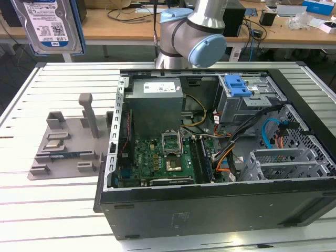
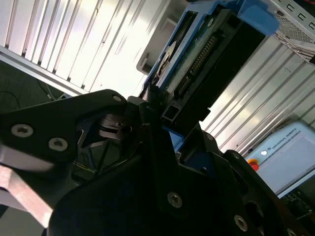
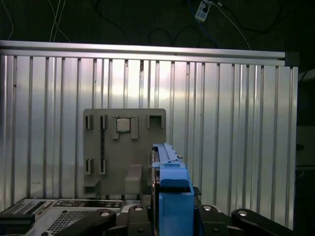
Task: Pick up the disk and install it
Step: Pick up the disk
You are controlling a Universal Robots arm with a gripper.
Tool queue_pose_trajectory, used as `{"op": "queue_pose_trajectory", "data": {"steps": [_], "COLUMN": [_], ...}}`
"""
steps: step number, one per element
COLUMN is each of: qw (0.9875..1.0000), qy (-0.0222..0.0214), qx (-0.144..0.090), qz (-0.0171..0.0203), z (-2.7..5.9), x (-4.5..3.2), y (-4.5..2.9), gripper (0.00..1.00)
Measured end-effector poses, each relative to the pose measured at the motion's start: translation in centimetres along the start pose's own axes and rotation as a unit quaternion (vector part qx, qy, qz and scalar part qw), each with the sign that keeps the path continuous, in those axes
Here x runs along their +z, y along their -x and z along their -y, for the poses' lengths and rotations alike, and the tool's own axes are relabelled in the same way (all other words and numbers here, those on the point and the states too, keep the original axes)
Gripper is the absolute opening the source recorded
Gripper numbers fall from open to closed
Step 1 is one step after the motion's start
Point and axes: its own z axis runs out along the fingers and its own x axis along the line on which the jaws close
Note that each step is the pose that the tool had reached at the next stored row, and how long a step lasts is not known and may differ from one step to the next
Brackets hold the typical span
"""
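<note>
- Second wrist view: we see the gripper (image 2: 158, 105) clenched on one end of the disk (image 2: 194, 54).
- Exterior view: the disk (image 1: 46, 23) hangs high, clear of the open computer case (image 1: 210, 210).
- We judge it stiff, weighty and shock-sensitive; the blue side rails (image 3: 170, 187) suit gripping.

Disk (image 3: 170, 191) with smooth blue plastic rails, matt black end effector (image 3: 170, 221), shiny ribbed metal bench (image 3: 236, 123) beneath, matt grey plastic fixture (image 3: 123, 147)
</note>
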Motion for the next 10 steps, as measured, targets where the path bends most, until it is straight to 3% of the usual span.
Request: {"op": "queue_pose_trajectory", "data": {"steps": [10], "qw": [1.0], "qy": [0.0], "qx": [0.0], "qz": [0.0], "z": [3.81], "x": [-0.05], "y": [-0.1], "gripper": [0.37]}}
